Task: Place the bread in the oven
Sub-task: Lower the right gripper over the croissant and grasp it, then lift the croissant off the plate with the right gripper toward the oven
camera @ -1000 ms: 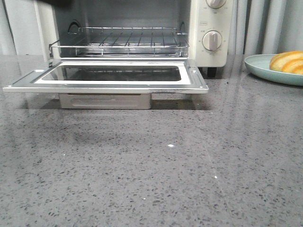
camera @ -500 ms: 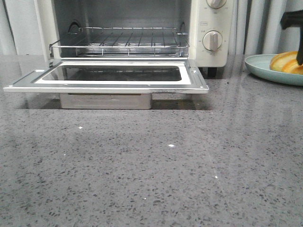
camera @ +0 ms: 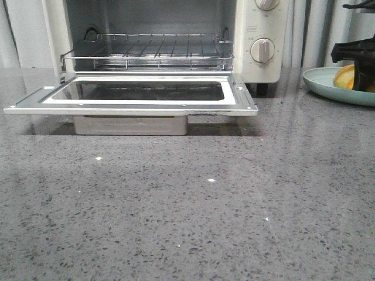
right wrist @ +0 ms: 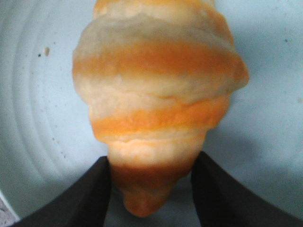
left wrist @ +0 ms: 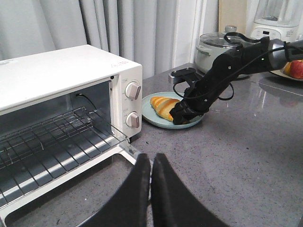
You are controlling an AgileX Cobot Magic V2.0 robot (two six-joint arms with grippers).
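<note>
Bread: the bread (right wrist: 156, 109) is a croissant-shaped roll, glossy, with orange bands alternating with paler yellow ones and a tapered tip; it lies on a pale blue-green plate (left wrist: 152, 116) on the tabletop (camera: 193, 205), to the right of the oven (left wrist: 61, 80).
Oven: cream-white, its glass-window door (camera: 137, 93) dropped flat and open toward the front; the wire rack (camera: 149, 50) sits inside with nothing on it; two round knobs (left wrist: 132, 90) are on the right panel.
Right tool: the right tool (right wrist: 150, 191) is lowered onto the plate with its black fingers (right wrist: 83, 198) spread apart, one on either side of the bread's narrow tip; in the right wrist view they sit just beside the tip, and whether they press it cannot be told.
Left tool: the left tool (left wrist: 150, 182) hangs above the tabletop in front of the oven's right corner, its two dark fingers pressed together with nothing between them.
Surroundings: behind the plate stand a lidded metal pot (left wrist: 213, 45) and a white blender base (left wrist: 277, 28); grey curtains (left wrist: 132, 33) hang at the back; a dish of fruit (left wrist: 294, 70) shows at the far right edge of the left wrist view.
In the way: the open door juts out over the tabletop between the front edge and the rack.
</note>
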